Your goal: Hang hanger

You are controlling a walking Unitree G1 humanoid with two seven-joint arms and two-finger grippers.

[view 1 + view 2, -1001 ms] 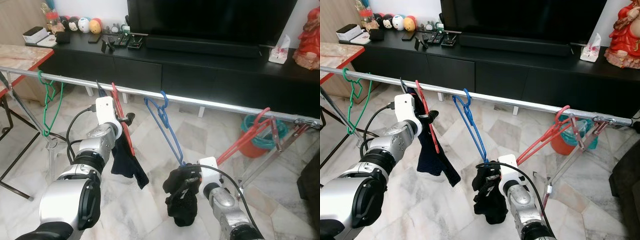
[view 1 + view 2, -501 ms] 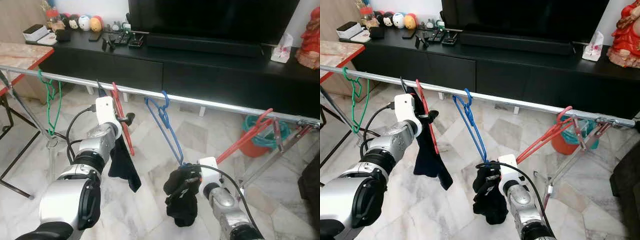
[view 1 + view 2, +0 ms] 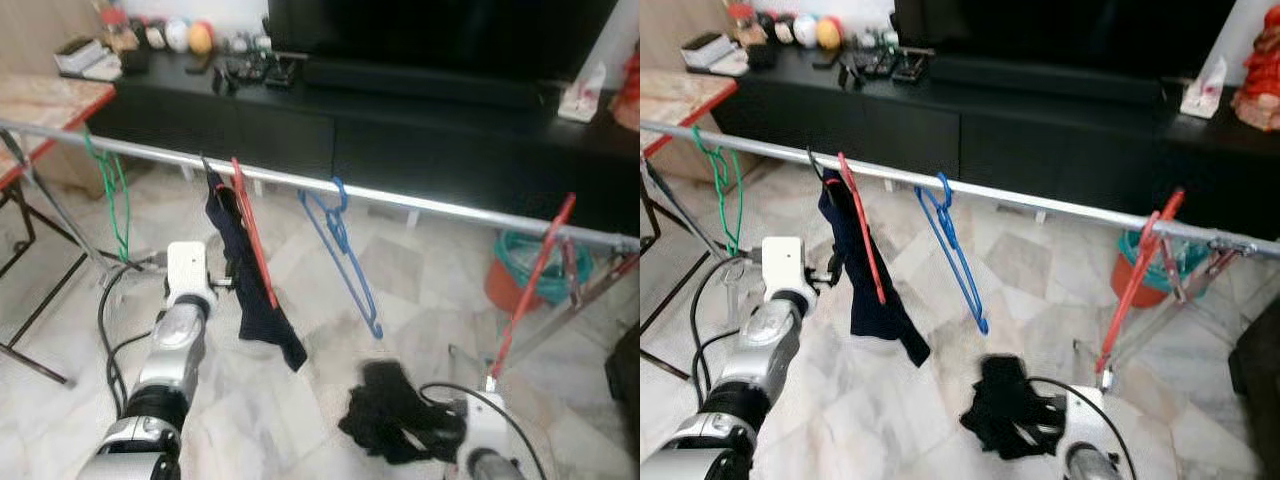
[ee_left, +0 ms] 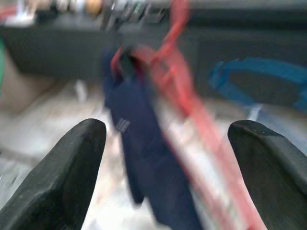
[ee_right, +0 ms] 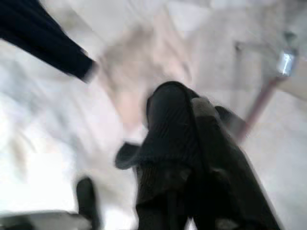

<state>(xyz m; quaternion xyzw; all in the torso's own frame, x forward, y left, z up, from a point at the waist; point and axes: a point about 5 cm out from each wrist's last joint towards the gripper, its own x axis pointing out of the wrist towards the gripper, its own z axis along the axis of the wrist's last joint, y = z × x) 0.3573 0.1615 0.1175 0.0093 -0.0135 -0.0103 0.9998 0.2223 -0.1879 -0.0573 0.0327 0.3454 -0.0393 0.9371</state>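
Note:
A silver rail point(image 3: 420, 203) runs across the room. On it hang a green hanger point(image 3: 115, 195), a red hanger point(image 3: 252, 235) carrying a navy garment point(image 3: 250, 290), a bare blue hanger point(image 3: 345, 245) and another red hanger point(image 3: 540, 270). My left gripper point(image 4: 168, 139) is open, a short way back from the red hanger point(image 4: 187, 96) and its navy garment point(image 4: 144, 158), touching neither. My right gripper point(image 3: 455, 435) is low near the floor, shut on a black cloth point(image 5: 187, 158) that bunches in front of it point(image 3: 390, 420).
A long black TV cabinet point(image 3: 400, 120) stands behind the rail, with small toys and remotes on top. A red-edged table point(image 3: 45, 100) is at the left. A green and orange bucket point(image 3: 525, 270) and the rack's legs point(image 3: 560, 320) are at the right. The floor is marble tile.
The view has shifted and blurred. My left gripper has let go of the red hanger and dropped back from it. My right gripper has sunk lower with the black cloth.

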